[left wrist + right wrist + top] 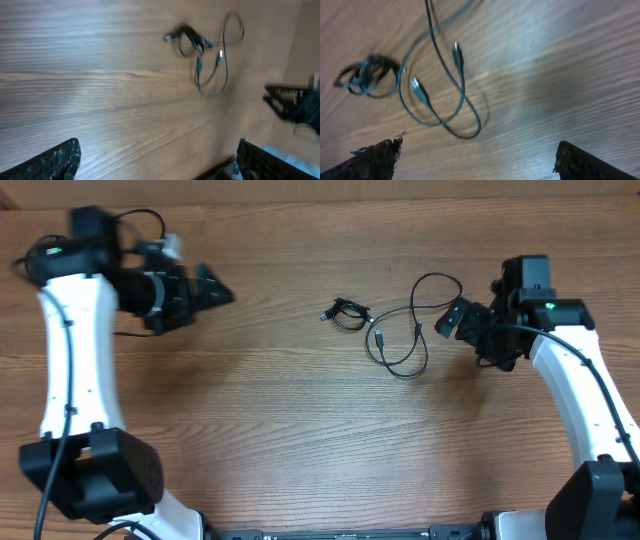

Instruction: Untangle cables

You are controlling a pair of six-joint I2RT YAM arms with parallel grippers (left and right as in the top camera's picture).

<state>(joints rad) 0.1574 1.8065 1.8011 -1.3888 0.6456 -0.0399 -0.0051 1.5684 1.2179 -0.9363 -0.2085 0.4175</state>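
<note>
Right gripper [452, 318], toward the tabletop's right edge: jaws wide, empty. Just to its left lies a loose thin black cable loop [416, 328], long axis running near edge to far. Next leftward, a small knotted black cable bundle [346, 313]. Left gripper [218, 292], equally wide and empty, sits well apart. The right arm looks better placed.

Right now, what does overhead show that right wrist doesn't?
Only overhead: left arm, left tool, right arm, and the top loop of the loose cable. Only right wrist: the right tool seen from inside, fingers spread wide at the bottom corners. Both: the knotted bundle beside the loose cable, its two plugs, the wooden table.
</note>
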